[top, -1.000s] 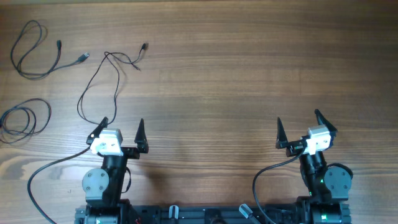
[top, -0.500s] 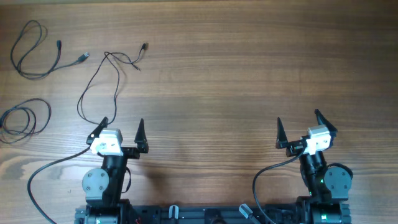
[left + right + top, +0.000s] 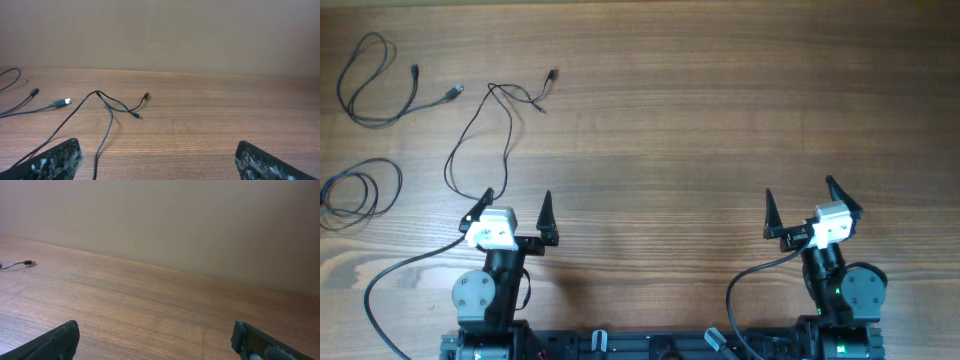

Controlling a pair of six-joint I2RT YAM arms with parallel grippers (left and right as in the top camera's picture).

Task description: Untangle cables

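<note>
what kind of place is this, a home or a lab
Most likely a robotics lab or test bench, not a home. Two robot arms are fixed at the edge of a wooden table, a plain beige wall stands behind it, and only thin black cables lie on it.

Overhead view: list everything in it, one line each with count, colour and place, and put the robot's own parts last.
brown wooden table: one, brown, under everything.
looped thin black cable: one, black, far left corner, lying apart from the others.
coiled thin black cable: one, black, left edge, partly cut off by the frame.
long thin black cable: one, black, from beside the left gripper toward the far side, both plug ends free.
thick black arm leads: two, black, one trailing from each arm near the near edge.
left gripper: one, black fingers on a white body, near left, open and empty.
right gripper: one, same colours, near right, open and empty.
</note>
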